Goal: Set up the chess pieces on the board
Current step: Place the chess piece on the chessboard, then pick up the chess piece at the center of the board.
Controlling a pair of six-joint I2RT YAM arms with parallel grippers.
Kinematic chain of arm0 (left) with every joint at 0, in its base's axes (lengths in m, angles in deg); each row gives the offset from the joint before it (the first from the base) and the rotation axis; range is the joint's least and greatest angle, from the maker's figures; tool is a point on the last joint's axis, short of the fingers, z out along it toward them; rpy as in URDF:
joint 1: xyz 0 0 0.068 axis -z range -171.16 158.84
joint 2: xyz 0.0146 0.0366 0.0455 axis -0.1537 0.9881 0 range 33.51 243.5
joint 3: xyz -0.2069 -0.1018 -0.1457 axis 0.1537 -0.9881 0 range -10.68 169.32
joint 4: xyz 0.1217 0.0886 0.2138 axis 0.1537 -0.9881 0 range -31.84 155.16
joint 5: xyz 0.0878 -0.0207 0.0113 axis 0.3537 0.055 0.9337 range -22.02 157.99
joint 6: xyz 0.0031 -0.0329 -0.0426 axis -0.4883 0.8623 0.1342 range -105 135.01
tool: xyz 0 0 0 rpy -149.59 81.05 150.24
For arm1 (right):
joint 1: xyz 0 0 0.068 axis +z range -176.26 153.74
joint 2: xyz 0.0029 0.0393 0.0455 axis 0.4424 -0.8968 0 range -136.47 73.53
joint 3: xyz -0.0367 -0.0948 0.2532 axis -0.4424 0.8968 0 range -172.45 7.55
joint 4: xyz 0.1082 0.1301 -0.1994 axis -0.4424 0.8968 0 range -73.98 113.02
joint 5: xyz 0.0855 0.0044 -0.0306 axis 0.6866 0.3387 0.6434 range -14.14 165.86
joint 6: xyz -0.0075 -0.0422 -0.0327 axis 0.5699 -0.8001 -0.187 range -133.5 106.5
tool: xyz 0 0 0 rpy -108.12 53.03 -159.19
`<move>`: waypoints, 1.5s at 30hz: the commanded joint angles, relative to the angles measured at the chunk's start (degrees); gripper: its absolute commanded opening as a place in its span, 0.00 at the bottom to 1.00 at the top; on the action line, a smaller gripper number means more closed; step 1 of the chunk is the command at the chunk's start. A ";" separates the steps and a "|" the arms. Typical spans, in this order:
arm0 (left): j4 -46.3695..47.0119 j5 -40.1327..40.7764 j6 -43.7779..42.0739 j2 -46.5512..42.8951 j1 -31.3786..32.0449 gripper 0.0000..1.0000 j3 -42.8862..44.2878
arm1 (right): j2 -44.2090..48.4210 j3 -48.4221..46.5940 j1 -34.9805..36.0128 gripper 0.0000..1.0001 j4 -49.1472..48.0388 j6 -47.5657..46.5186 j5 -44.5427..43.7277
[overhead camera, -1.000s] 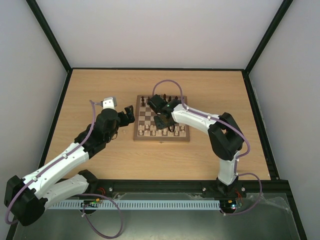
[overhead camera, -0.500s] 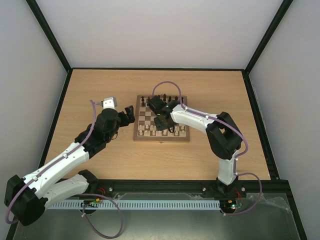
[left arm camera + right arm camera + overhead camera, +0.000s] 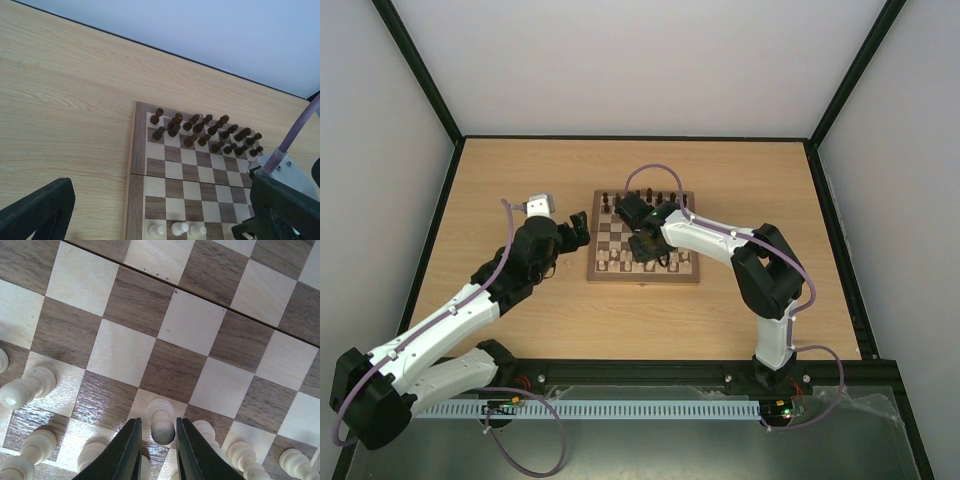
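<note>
The left arm (image 3: pixel 450 320) and the right arm (image 3: pixel 715 238) have white covers and black joints. A purple cable (image 3: pixel 655 163) runs along each from the base rail (image 3: pixel 650 372).
</note>
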State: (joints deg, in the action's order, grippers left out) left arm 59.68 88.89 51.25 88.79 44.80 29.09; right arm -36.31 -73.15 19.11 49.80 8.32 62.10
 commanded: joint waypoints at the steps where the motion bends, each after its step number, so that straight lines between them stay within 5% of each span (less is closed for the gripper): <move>1: 0.73 0.02 -0.30 0.26 -0.23 0.99 0.09 | -0.75 0.64 -0.28 0.20 2.55 -0.55 0.75; 8: 0.73 0.06 -0.46 0.52 -0.24 0.99 0.22 | 1.11 0.49 -0.28 0.24 1.86 -0.43 0.45; 17: 0.21 0.36 -0.32 1.73 -0.44 0.99 0.65 | 8.96 2.00 -0.36 0.46 -1.60 1.07 -3.23; 38: -8.09 0.84 1.78 10.41 -2.70 0.99 5.39 | 22.48 9.99 -0.29 0.47 -6.66 2.04 0.48; 45: -8.28 -1.50 6.99 11.80 -2.72 0.99 -1.10 | 23.78 10.85 -0.30 0.47 -7.32 2.02 2.80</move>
State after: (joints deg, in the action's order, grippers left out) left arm 53.17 88.61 54.82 99.57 42.51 31.25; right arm -14.43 -63.38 19.06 42.66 9.89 63.37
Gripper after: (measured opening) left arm 0.988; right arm 0.471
